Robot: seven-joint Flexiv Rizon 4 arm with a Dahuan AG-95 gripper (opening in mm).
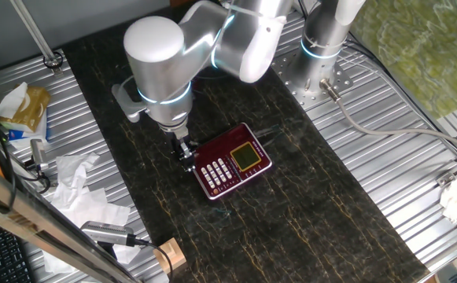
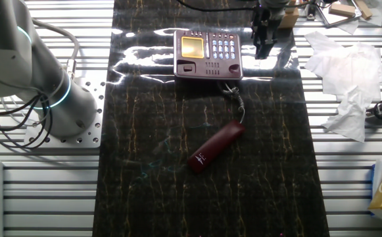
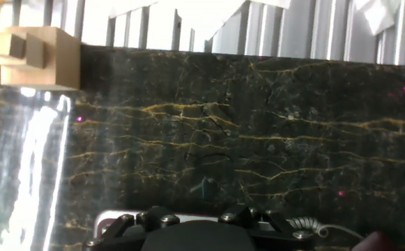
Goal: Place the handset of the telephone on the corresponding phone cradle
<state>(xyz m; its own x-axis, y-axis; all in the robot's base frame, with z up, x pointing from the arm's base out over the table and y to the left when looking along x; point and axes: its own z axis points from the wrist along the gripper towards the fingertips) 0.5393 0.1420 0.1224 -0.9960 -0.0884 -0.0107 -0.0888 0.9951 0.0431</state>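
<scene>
The gripper (image 2: 265,46) hangs low over the dark marble mat (image 2: 204,191), just beside the keypad end of the telephone (image 2: 208,54); its jaws are parted, and nothing shows between them. In one fixed view the fingers (image 1: 186,155) sit right at the edge of the red base (image 1: 232,161), next to the white buttons. The handset (image 2: 216,146) lies well away from the jaws — flat on the mat on the far side of the base, tilted diagonally, joined to the phone by its curly cord (image 2: 235,100). The phone cradle (image 2: 208,73) is the long edge of the base facing the handset. Beyond the jaws, the hand view shows bare mat and a wooden block (image 3: 38,57) at its far corner — crumpled white paper (image 2: 345,82) lies off the mat.
</scene>
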